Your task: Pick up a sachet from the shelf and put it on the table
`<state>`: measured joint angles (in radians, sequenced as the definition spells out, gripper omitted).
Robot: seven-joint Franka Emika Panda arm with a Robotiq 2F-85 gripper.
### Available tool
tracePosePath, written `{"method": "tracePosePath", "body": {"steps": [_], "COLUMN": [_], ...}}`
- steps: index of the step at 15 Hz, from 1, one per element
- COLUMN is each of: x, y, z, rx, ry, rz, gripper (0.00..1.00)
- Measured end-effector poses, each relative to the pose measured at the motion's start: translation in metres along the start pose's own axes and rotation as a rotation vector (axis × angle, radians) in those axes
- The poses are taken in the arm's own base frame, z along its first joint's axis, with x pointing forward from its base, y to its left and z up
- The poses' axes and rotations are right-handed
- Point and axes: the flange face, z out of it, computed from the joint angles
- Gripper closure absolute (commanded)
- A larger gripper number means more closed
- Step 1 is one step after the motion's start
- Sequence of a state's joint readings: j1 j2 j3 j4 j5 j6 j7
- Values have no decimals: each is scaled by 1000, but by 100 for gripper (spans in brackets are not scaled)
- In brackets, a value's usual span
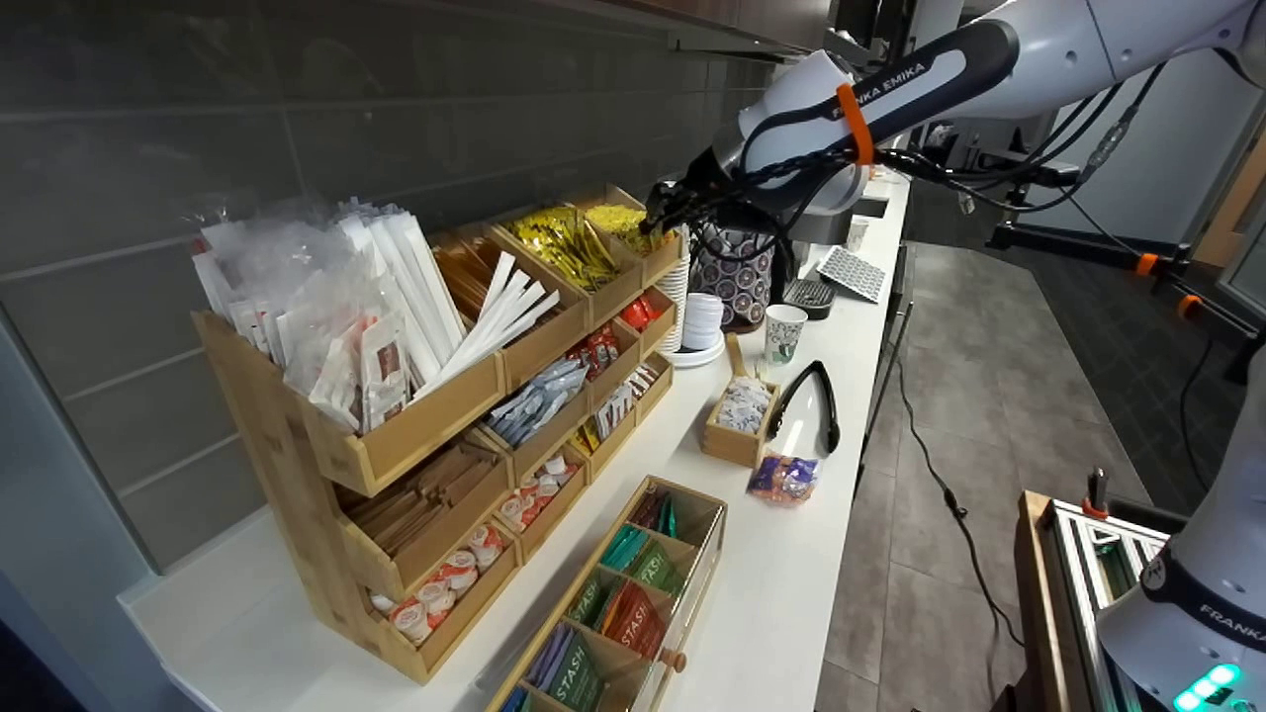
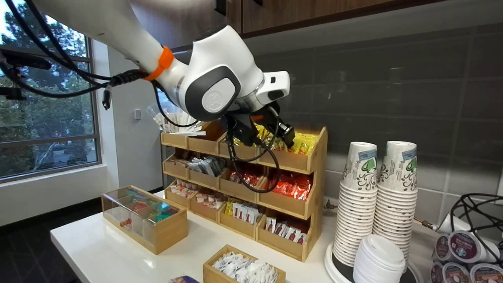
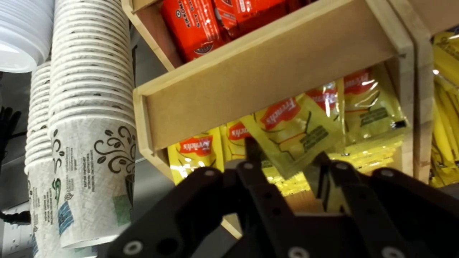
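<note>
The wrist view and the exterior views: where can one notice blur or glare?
In the wrist view, the pincer looks soft and out of focus, and the yellow sachets show white glints; in an exterior view, a patch of glare lies on the table.

Shelf [image 1: 440, 420]: on surface [image 1: 771, 583], wall [image 1: 396, 148] behind
Sachets [image 3: 373, 104]: in shelf's top end bin [image 3: 251, 93]
Hand [image 3: 286, 154]: at that bin
Cups [image 2: 355, 212]: beside that shelf end
Tea box [image 2: 171, 232]: before shelf

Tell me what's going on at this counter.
A robot arm has its gripper at a top bin of the wooden shelf. The gripper is open, with a yellow sachet showing between its fingers in the wrist view; whether they touch it, I can't tell. The sachet isn't on the countertop yet.
</note>
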<state>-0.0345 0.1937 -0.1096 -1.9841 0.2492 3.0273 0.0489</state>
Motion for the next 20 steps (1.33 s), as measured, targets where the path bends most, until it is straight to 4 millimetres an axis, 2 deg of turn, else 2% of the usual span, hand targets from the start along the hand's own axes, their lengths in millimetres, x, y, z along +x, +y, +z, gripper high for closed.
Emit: {"method": "tracePosePath", "body": {"steps": [2, 6, 8, 9, 15, 18, 20], "x": [1, 4, 6, 6, 9, 7, 5], "y": [1, 1, 0, -1, -5, -7, -8], "z": [0, -2, -2, -3, -5, -4, -3], "rx": [-2, -1, 0, 1, 7, 10, 9], "ry": [2, 8, 11, 13, 11, -7, -23], "rz": [2, 4, 3, 2, -1, -2, -2], "gripper": [100, 100, 73, 68, 22, 1, 0]}}
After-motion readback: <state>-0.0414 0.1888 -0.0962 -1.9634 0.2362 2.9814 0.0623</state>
